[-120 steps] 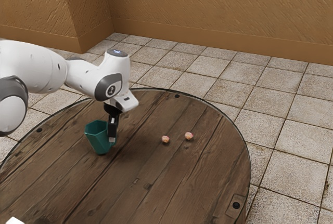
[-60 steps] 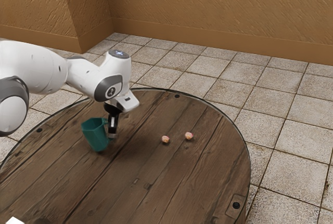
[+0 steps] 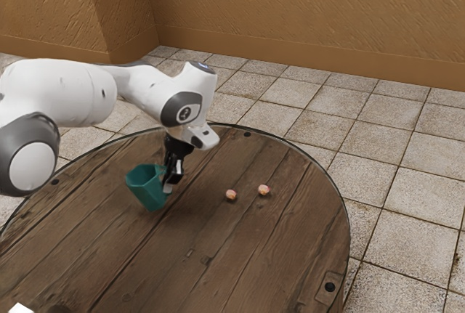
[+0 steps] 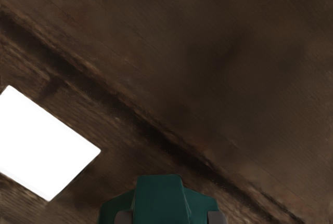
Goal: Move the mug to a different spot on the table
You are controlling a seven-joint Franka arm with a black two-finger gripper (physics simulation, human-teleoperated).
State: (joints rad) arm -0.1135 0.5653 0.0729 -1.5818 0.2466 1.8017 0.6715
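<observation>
Mug (image 3: 147, 189) has shifted toward the exterior view's right, end effector (image 3: 170, 184) clamped on its handle.

Teal mug (image 3: 149, 186): one flat, deep blue-green inside and out, and the wrist view gives the same solid shade. The black two-finger gripper (image 3: 171, 182) sits under a glossy white robot arm (image 3: 65, 95) with grey joint caps. The round wooden table (image 3: 240, 255) is dark brown, streaked along its planks with paler worn grain and dotted with black bolts near the rim. Two small pinkish-orange lumps (image 3: 231, 194) glow against that brown. The tiled floor (image 3: 407, 153) is beige-grey squares with darker grout lines. The rough plaster wall (image 3: 305, 1) is ochre, swirled with brush-like ridges above a tan skirting. A plain white rectangle (image 4: 36, 143) lies on the dark boards.
</observation>
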